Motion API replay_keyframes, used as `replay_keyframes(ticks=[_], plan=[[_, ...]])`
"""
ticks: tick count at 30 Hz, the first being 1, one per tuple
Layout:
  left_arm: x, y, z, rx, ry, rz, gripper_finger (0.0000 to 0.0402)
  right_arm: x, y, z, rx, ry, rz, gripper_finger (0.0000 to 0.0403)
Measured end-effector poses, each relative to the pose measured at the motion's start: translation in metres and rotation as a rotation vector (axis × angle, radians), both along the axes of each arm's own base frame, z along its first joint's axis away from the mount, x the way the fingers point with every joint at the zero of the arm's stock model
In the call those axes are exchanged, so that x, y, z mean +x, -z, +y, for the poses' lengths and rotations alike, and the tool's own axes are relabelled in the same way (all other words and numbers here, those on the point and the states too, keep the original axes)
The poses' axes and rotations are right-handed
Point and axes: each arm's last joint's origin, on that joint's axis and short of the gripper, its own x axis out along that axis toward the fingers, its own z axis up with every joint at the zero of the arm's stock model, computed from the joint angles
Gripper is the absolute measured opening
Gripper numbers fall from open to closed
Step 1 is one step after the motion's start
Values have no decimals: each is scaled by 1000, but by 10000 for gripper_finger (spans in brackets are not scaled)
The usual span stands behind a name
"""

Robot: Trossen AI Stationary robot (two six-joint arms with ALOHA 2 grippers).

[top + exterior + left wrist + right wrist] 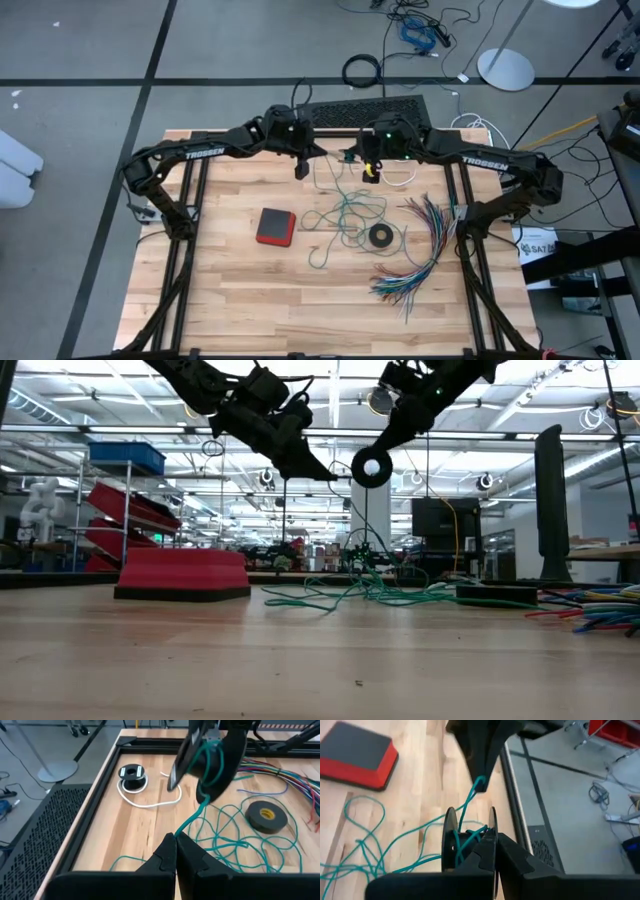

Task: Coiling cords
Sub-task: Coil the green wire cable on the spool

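Both grippers hang above the far middle of the table. My right gripper (370, 168) is shut on a small black spool (372, 468) with teal-green cord wound on it. My left gripper (300, 165), just left of it, is shut on the same teal cord (470, 802). The rest of the teal cord lies in loose tangled loops (345, 212) on the wood below. The white cord (150, 802) lies curved on the table at the far edge, joined to a small round black-and-white piece (131, 772). My left gripper pinches one strand of the teal cord (179, 829) between its fingertips, slanting down from the left. From there the strand runs up to the spool, fairly straight, clear of the table. My right gripper holds the black spool by one flange (492, 827), which goes in between its two fingers; they hide the contact itself. The fingers slant down from the right. The spool is lifted clear, flanges upright, with teal cord (422, 852) trailing from it to the table.
A red-and-black block (276, 226) lies left of the cord loops. A black tape ring (381, 236) lies to their right, with a fanned bundle of multicoloured wires (425, 245) beyond it. A black perforated panel (365, 108) borders the far edge.
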Motion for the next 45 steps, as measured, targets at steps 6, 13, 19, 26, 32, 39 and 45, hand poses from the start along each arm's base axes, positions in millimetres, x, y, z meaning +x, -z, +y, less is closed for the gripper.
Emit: replay_keyframes(ticks=[6,13,19,26,32,39,45], plan=[[1,-4,1,-51,-13,-15,0,13,17,-6,14,29,45,0],[1,-8,1,-176,-34,-40,0,29,28,-17,-37,192,-1,0],[0,-9,4,-238,-82,-53,0,36,19,-22,-95,270,-133,0],[8,-18,0,-248,-99,-154,0,44,10,-25,-101,296,-286,0],[14,-25,-6,-230,-143,-220,0,52,16,-28,-81,310,-331,0],[20,-20,-16,-214,-193,-212,0,60,19,-28,-72,310,-390,0],[23,-22,-20,-164,-225,-272,0,58,7,-28,-89,309,-469,0]])
